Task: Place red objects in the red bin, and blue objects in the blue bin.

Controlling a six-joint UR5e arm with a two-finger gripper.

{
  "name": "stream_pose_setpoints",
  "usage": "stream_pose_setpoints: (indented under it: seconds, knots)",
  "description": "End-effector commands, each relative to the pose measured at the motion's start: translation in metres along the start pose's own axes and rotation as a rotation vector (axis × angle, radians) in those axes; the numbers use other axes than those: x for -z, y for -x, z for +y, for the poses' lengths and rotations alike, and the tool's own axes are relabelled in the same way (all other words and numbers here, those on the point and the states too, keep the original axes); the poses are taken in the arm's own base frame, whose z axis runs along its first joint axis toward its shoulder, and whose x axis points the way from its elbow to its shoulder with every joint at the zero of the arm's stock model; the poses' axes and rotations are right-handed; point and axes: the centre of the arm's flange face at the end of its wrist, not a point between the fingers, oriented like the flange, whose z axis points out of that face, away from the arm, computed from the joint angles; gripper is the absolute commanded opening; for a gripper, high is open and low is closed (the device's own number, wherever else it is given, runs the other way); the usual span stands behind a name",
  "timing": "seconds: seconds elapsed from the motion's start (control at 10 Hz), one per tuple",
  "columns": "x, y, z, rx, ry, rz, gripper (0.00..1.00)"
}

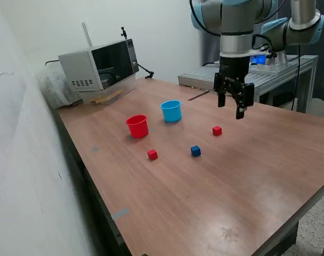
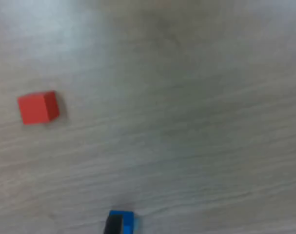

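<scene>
Spread and empty, the hand (image 1: 230,108) hovers above the tabletop (image 1: 215,186) near a red cube (image 1: 217,130) (wrist view blurry), so descending off-centre could probably knock it aside.

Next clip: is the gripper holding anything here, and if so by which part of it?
Nothing is held. The gripper hangs open above the table, its fingers apart with nothing between them.

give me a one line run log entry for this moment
end effector: raised, empty | small red cubes: on table | dark blue cube: on table
</scene>
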Motion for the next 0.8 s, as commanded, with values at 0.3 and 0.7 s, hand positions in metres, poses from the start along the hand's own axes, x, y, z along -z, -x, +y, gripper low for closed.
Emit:
stream_pose_setpoints:
  seconds: [0.3, 0.7]
  knots:
    - [-0.068, 0.027, 0.048, -0.088, -0.007, -0.043, 1.00]
    - [-0.088, 0.046, 0.066, -0.121, 0.009, -0.061, 1.00]
